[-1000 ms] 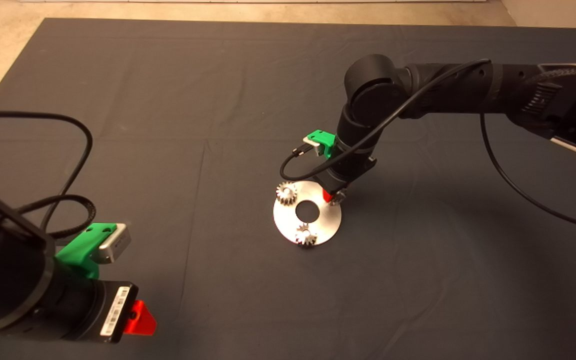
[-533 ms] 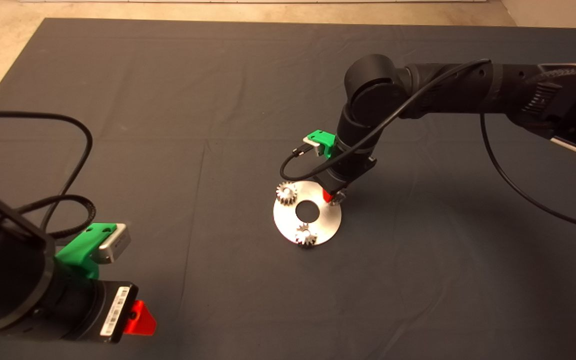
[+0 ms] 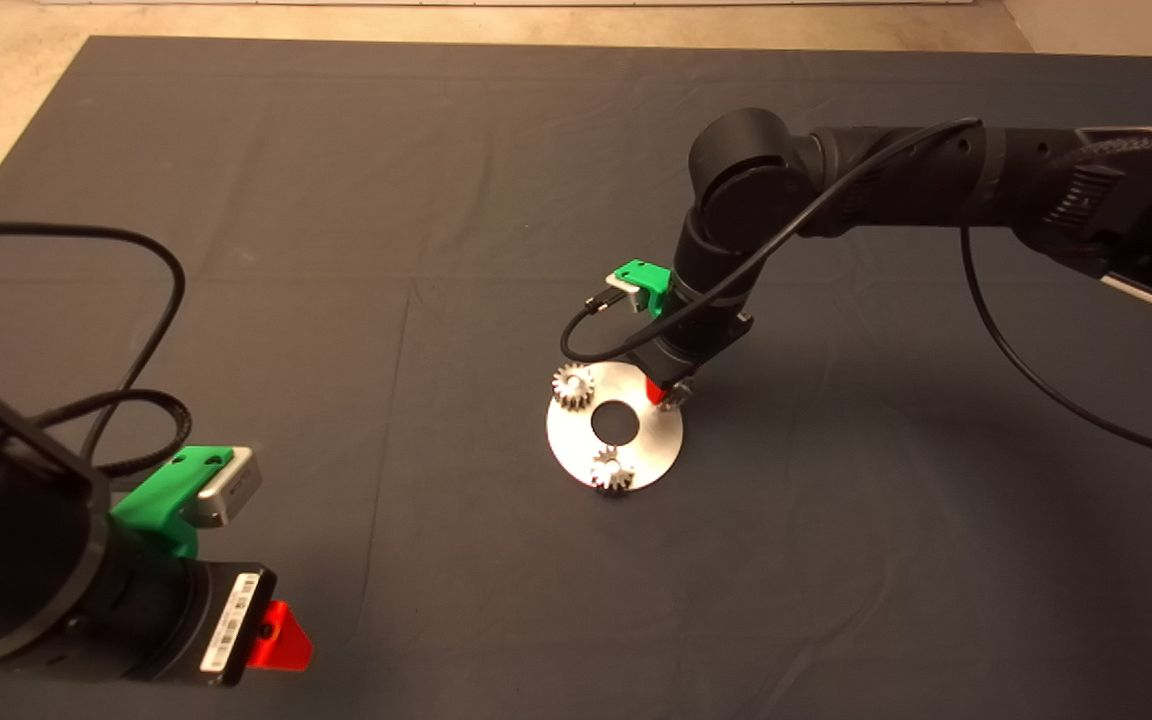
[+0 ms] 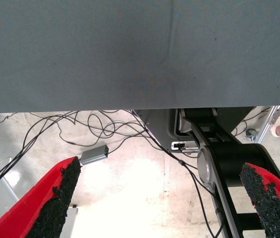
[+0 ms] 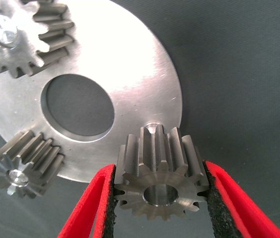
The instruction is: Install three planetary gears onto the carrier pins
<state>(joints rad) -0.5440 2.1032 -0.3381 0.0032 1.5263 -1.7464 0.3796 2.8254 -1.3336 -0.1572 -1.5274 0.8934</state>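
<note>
Item: third gear [image 5: 159, 183], held in my right gripper [image 5: 158, 198]. My red fingers [image 5: 96, 198] are closed on its toothed flanks from both sides, which leaves the centre hole clear and facing upward. I carry it above the rim of the disc [image 5: 130, 74], with the last bare pin [image 5: 152, 129] showing just beyond the gear's far edge. The hole is not yet over that pin, so by my reckoning the step in hand is lining up before lowering.

Item: two gears already seated, one [image 3: 573, 386] at the disc's far left and one [image 3: 612, 470] at its near edge, each with its pin top showing through the bore. They sit well apart from my fingers, so I have room to descend.

Item: disc [image 3: 656, 440], flat on the dark mat [image 3: 336, 200], near the middle.

Item: my left gripper [image 4: 162, 198], parked at the lower left, fingers spread wide, holding nothing, looking over the mat's edge at cables on the floor.
</note>
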